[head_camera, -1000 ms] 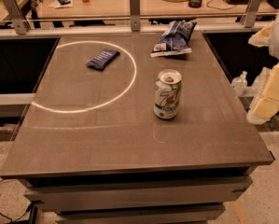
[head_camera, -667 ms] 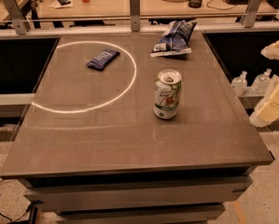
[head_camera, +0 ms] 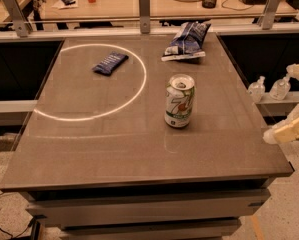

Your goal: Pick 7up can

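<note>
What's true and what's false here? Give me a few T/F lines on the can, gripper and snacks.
1. The 7up can stands upright on the table. True.
2. The gripper is shut around the can. False: it is at the right edge of the view, past the table's right side, open and apart from the can.
3. The snack bar lies inside the white circle. True.
4. The chip bag lies at the near edge, in front of the can. False: it lies behind the can, near the far edge.
5. The can stands inside the circle. False: it stands just outside it, to the right.
</note>
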`<state>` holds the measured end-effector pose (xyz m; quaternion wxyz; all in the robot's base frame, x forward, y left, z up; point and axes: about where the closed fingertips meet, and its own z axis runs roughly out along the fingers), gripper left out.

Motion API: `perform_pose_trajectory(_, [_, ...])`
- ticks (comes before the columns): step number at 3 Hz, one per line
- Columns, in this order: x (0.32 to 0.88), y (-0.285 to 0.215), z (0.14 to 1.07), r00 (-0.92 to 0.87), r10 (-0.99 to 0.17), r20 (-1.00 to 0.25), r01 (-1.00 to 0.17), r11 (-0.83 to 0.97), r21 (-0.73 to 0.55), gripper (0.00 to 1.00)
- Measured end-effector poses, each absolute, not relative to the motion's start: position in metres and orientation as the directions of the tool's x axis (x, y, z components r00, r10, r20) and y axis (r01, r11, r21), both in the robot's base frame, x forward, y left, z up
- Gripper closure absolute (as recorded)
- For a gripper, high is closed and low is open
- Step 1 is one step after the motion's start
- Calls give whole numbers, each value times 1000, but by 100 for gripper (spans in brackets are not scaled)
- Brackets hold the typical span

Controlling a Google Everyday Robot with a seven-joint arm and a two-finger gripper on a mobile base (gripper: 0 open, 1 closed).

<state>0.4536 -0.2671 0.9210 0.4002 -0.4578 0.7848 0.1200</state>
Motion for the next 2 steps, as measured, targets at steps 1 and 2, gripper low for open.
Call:
perform_pose_trajectory(1, [452,-246,927,-156,-504,-850,-824,541,-169,0])
perform_pose_trajectory(2, [452,-226,932,-88,-387,-918,-837,528,-143,0])
